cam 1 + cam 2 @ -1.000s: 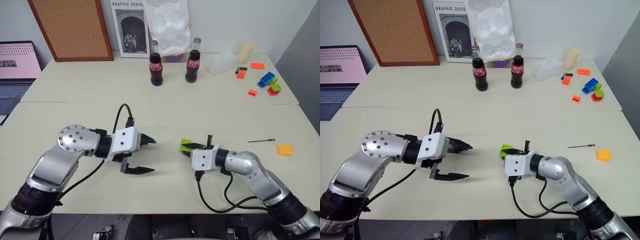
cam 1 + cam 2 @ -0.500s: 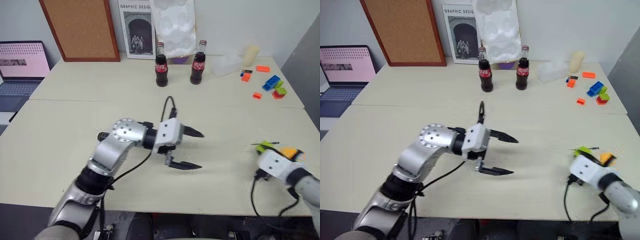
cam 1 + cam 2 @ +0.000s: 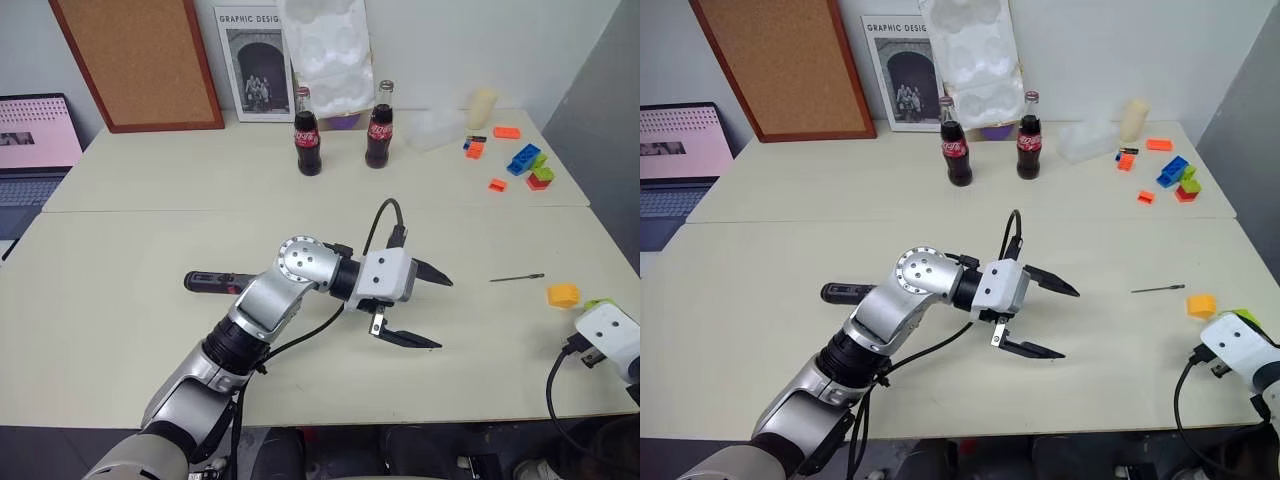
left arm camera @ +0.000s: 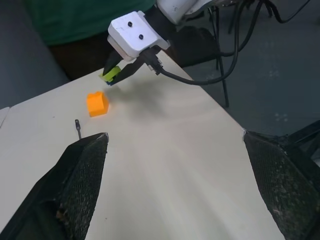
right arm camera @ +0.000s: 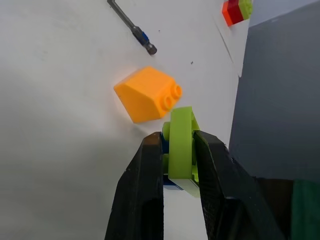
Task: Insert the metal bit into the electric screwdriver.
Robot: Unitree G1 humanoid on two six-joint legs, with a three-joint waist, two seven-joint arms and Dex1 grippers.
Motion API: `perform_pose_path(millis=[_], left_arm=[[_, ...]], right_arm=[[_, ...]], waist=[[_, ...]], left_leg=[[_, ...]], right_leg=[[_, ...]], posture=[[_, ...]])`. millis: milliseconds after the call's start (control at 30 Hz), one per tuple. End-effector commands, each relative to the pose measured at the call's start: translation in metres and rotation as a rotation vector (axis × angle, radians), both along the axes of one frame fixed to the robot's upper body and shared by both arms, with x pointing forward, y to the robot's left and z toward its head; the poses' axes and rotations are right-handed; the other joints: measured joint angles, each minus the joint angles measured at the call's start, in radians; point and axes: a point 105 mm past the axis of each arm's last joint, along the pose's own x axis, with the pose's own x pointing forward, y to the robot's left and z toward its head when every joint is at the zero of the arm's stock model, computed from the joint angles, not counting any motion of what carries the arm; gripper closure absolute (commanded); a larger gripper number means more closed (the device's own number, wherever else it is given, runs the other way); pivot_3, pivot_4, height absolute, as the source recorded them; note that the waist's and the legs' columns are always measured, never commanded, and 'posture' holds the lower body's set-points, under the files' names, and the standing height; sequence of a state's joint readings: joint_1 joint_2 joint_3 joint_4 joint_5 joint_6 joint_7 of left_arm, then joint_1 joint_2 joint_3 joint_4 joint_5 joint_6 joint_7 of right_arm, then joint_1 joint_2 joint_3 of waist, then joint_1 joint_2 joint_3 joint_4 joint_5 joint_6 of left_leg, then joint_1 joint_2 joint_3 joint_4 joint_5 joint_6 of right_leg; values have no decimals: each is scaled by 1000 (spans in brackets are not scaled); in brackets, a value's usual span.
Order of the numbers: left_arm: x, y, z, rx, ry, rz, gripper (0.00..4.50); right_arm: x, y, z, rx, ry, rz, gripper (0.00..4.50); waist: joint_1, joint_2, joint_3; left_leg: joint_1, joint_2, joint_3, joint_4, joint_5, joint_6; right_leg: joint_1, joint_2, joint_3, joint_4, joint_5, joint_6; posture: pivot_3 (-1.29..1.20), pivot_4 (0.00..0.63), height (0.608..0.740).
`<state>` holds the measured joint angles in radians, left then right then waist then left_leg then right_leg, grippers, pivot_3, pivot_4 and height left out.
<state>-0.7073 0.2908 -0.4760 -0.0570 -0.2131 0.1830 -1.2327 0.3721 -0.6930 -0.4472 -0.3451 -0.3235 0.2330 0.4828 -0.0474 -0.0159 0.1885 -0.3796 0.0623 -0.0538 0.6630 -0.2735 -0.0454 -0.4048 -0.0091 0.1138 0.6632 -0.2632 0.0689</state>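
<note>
The bit is lying flat on the table toward the right edge, free on all sides, with an orange brick just beside its near end. The screwdriver is lying well apart from it on the left half, partly hidden behind the left arm — so neither part is in hand yet, and the two have to be brought together.

The right gripper is sitting by the table's right edge, clamped on a green brick just past the orange one; judging by that, it is carrying clutter clear of the bit, though the drop-off beside it leaves little room to set anything down. The left gripper is hanging over the middle of the table with its fingers spread wide and nothing between them, pointing toward the bit.

The table between the left gripper and the bit is bare — an open lane for a reach. Bottles and other bricks are sitting far back, out of the way.
</note>
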Motion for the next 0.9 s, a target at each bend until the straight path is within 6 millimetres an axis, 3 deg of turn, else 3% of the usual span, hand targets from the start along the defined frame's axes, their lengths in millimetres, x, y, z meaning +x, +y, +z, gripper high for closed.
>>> perform_pose_path(millis=[33, 267, 400, 633, 767, 900], left_arm=[[-1, -3, 7, -13, -47, -13, 0], [5, 2, 10, -24, -43, 18, 0], [18, 13, 14, -24, -61, 79, 0], [32, 43, 26, -16, -61, 173, 0], [43, 85, 28, 56, -66, 277, 0], [53, 126, 27, 166, -100, 367, 0]], right_arm=[[1, -1, 6, 24, 2, -1, 2736], [-5, 7, 6, 69, 35, 26, 1235], [-12, 19, 11, 89, 55, 73, 239], [-28, 34, 29, 129, 94, 153, 239], [-30, 54, 47, 208, 114, 258, 239], [-31, 87, 55, 295, 176, 418, 239]], waist=[[0, 0, 0], [0, 0, 0], [0, 0, 0], [-1, 0, 0], [-6, 0, 0], [-9, 0, 0]], left_leg=[[0, 0, 0, 0, 0, 0], [0, 0, 0, 0, 0, 0], [0, 0, 0, 0, 0, 0], [0, 0, 0, 0, 0, 0], [1, 1, 0, 0, 0, 0], [1, 1, 0, -1, 0, 0]], right_leg=[[0, 0, 0, 0, 0, 0], [0, 0, 0, 0, 0, 1], [0, 0, 0, 0, 0, 1], [0, 0, 0, 0, 0, 1], [-1, 1, 0, 0, 2, 5], [-1, 1, 0, 0, 2, 5]], posture=[[0, 150, 740], [0, 150, 740], [0, 150, 740], [0, 150, 740], [0, 150, 740], [0, 150, 740]])
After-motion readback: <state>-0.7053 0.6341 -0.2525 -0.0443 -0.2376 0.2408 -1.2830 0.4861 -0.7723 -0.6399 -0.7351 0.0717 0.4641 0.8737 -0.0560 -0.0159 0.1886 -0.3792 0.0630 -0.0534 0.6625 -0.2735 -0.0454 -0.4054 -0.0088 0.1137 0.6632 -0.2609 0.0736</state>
